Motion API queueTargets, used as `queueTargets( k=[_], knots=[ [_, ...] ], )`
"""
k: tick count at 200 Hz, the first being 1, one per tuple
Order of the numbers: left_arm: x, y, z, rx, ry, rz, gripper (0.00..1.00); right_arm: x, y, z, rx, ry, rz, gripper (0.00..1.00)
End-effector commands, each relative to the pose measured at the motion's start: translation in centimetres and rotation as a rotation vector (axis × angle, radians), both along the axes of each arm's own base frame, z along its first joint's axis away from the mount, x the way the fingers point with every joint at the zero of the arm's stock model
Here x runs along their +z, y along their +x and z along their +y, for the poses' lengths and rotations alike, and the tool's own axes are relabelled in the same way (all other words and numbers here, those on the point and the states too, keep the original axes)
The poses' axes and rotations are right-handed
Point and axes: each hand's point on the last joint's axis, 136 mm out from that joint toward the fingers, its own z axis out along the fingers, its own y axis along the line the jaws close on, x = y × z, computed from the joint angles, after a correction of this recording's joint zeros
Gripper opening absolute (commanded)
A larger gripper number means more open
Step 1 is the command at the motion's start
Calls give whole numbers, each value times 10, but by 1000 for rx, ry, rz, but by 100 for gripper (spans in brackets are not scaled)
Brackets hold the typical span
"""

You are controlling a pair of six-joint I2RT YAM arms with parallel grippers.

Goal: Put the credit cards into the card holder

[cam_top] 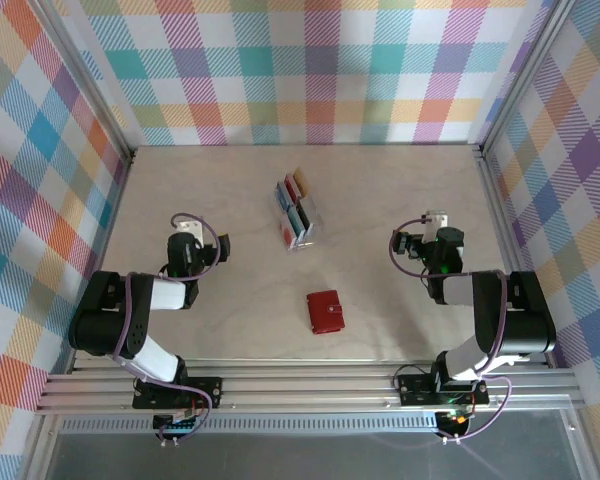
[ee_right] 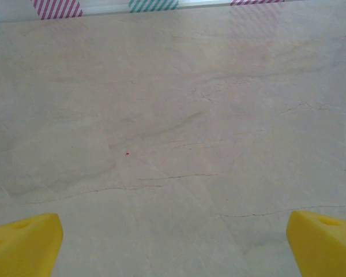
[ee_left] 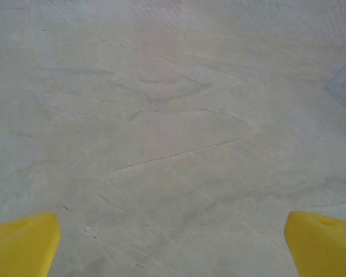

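1. The card holder (cam_top: 326, 312) is lying flat and folded shut on the counter (cam_top: 220, 180), roughly between the two arms.
2. The credit cards (cam_top: 297, 210) are standing on edge in a clear rack (cam_top: 311, 232), further back than the card holder and a touch to its left, well apart from it. Gold and red ones sit at the far end, teal is in the middle, and a white-red one is nearest the card holder.
3. The left pincer (ee_left: 172, 231) hangs off to the left of the card holder and a bit further back. Its yellow fingers (ee_left: 23, 242) are spread wide, with just bare counter between them.
4. Same deal for the right pincer (ee_right: 175, 228), off to the right of the card holder: spread wide, gripping nothing.
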Motion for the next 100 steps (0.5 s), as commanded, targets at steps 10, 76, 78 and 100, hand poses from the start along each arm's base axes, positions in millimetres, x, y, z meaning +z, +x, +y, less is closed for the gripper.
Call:
queueTargets(
  k=[10,76,78,100],
  knots=[
    [7,7,3,-5,6,-18,100,8,5,1,18,-1,-27,100],
    [7,7,2,-7,8,-20,100,9,5,1,17,-2,-29,100],
    [7,7,2,-8,10,-21,100,9,5,1,16,-2,-30,100],
    [7,6,2,-6,15,-20,100,9,5,1,17,-3,-30,100]
  ],
)
